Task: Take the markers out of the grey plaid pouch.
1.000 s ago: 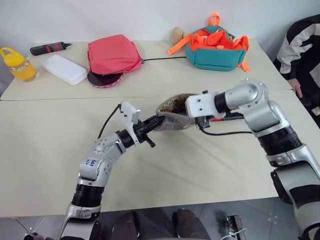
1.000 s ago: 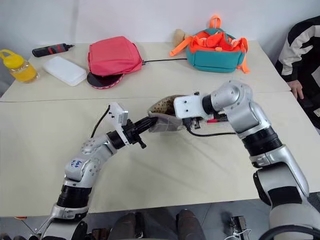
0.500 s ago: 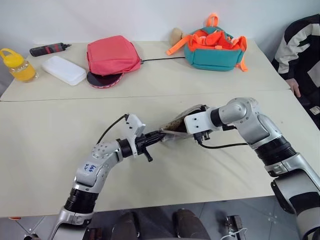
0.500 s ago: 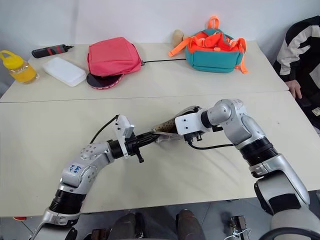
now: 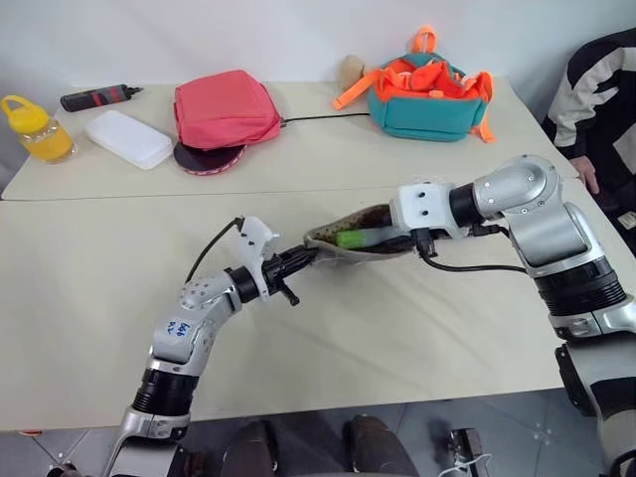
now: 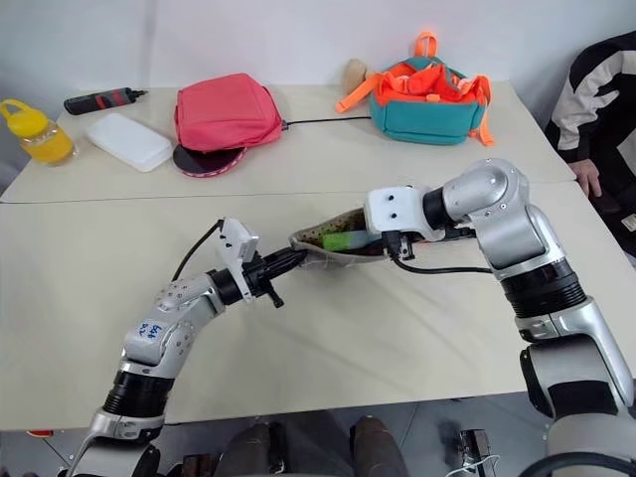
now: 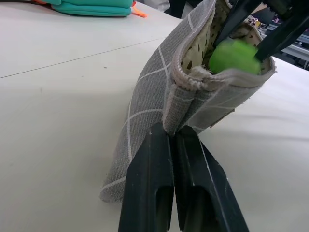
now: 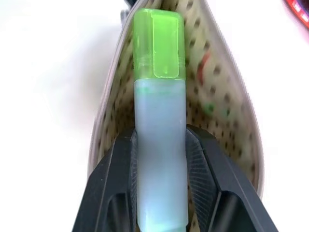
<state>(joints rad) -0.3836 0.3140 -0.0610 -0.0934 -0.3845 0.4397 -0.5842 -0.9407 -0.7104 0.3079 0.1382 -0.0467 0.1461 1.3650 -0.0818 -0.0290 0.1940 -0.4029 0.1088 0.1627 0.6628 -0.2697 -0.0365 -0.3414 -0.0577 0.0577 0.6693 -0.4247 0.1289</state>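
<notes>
1. Left eye view: the left gripper (image 5: 301,260) pinches one end of the pouch (image 5: 360,241); the right gripper (image 5: 397,237) grips a green marker (image 5: 351,238) at the pouch's mouth.
2. Left wrist view: the jaws are clamped together on the pouch's end seam, and the marker's green cap shows just beyond them in the opening.
3. Right wrist view: the marker's pale body sits between the jaws, its green cap pointing away over the dotted lining.

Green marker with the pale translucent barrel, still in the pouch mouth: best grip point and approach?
Grip the pale barrel below the green cap of the green marker, coming in through the open mouth of the grey plaid pouch. The barrel is straight-sided and lies along the opening. The right gripper already clamps it there; the left gripper pinches the pouch's end seam.
</notes>
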